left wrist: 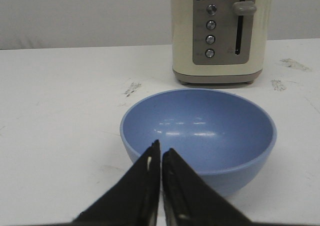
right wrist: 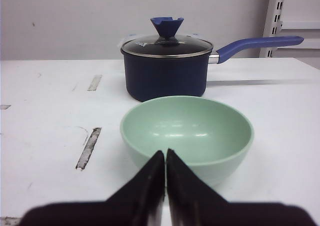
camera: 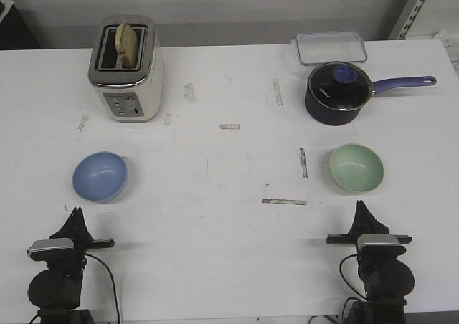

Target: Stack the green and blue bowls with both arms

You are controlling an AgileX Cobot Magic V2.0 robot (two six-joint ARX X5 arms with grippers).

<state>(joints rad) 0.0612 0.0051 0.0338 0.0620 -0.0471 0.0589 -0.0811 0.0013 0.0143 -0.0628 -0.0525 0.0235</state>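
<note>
The blue bowl [camera: 100,175] stands upright and empty on the left of the white table; it fills the left wrist view [left wrist: 200,136]. The green bowl [camera: 356,168] stands upright and empty on the right; it shows in the right wrist view [right wrist: 187,128]. My left gripper [camera: 74,213] is shut and empty, a little short of the blue bowl's near side, also in the left wrist view [left wrist: 160,148]. My right gripper [camera: 360,206] is shut and empty, just short of the green bowl, also in the right wrist view [right wrist: 165,153].
A cream toaster [camera: 128,69] with bread in it stands at the back left. A dark navy saucepan [camera: 337,92] with a glass lid and purple handle stands behind the green bowl, a clear container [camera: 330,47] behind it. Tape marks dot the table [camera: 229,195].
</note>
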